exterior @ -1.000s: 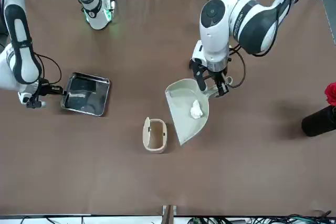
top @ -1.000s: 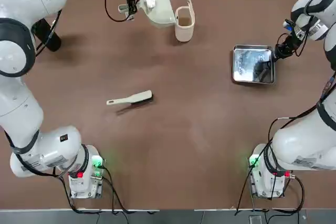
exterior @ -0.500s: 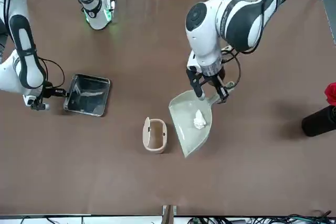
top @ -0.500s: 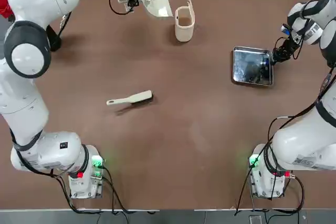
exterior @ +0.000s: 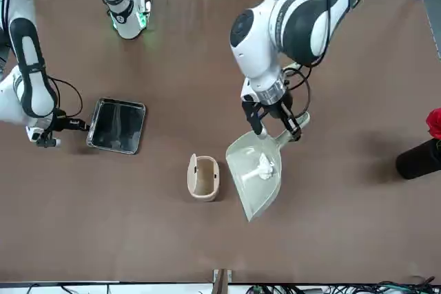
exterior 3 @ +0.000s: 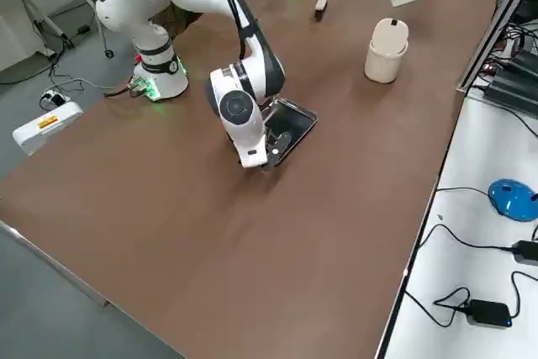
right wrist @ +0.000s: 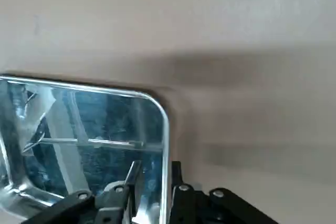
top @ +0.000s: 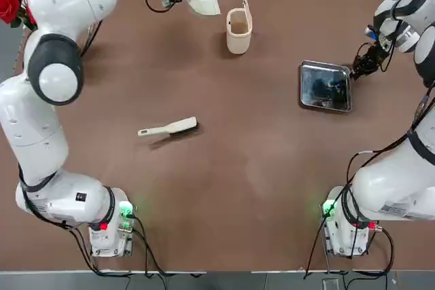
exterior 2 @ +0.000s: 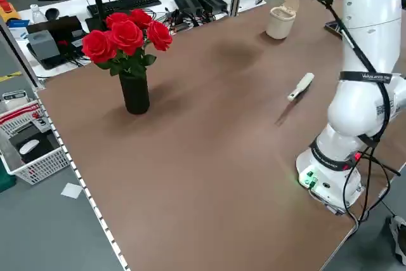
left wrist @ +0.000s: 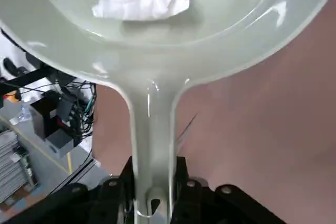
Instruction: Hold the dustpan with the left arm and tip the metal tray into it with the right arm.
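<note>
Cream dustpan, white wad inside, held aloft by its handle in the left gripper at the table's far edge; right gripper opening around the tray rim near the right edge.

No text, label, brand or number can be read anywhere; the small stickers on the arm bases are too small to make out
</note>
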`<state>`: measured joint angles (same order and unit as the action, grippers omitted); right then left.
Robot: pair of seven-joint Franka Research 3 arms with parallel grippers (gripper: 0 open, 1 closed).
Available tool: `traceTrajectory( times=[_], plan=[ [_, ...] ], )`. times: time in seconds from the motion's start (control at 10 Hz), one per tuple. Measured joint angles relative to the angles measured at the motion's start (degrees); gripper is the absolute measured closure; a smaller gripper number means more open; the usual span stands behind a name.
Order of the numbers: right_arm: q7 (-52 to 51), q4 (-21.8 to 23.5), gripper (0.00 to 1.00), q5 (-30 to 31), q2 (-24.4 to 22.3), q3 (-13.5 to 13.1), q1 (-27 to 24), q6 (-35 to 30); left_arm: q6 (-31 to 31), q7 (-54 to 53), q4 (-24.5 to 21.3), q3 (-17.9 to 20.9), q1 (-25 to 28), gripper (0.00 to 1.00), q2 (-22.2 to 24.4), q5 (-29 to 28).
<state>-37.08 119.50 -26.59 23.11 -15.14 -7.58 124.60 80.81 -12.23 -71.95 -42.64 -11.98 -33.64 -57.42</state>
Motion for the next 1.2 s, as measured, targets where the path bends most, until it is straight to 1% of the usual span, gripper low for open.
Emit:
traceTrajectory(
  times=[0.1,0.2,0.3,0.4,0.5,0.6,0.8,1.0,1.1,1.2],
  plan=[
    [0.1,-1.4,0.65,0.3,-1.5,-0.3,0.5,-1.8,-0.5,0.0,1.7,6.0,-5.7,0.67,-0.1,0.0],
    [1.2,-2.5,0.50,1.4,-3.8,-0.6,1.5,-2.8,-1.2,-0.1,4.0,12.3,-11.8,0.67,-0.5,0.0],
    [4.5,-3.1,0.36,3.9,-6.5,-0.8,3.0,-3.3,-2.2,-0.5,6.2,15.8,-15.8,0.67,-1.3,0.0],
    [8.6,-3.5,0.20,6.3,-9.5,-0.8,4.8,-4.3,-3.2,-1.3,8.0,16.8,-17.3,0.67,-2.2,0.0],
    [12.3,-4.0,0.06,8.1,-12.5,-0.8,6.4,-6.5,-3.4,-1.6,9.1,17.0,-17.5,0.67,-2.8,0.0],
    [15.7,-5.9,0.00,10.1,-14.8,-0.8,7.4,-10.4,-3.4,-2.0,9.6,17.1,-17.5,0.67,-3.1,0.0],
    [21.2,-14.0,0.00,12.5,-17.1,-0.8,7.9,-21.2,-3.4,-2.2,10.0,17.1,-17.7,0.67,-3.4,0.0],
    [23.8,-21.1,0.00,14.6,-17.5,0.0,8.0,-27.6,-3.1,-2.2,10.0,18.0,-18.7,0.67,-4.2,-1.7],
    [25.9,-23.4,0.00,16.3,-17.5,1.4,8.1,-29.5,-2.8,-2.2,10.1,18.5,-19.4,0.67,-4.4,-2.2],
    [28.6,-25.8,0.00,18.4,-17.6,3.4,8.1,-31.4,-2.8,-2.2,10.1,18.7,-19.8,0.67,-4.5,-2.3]
  ],
)
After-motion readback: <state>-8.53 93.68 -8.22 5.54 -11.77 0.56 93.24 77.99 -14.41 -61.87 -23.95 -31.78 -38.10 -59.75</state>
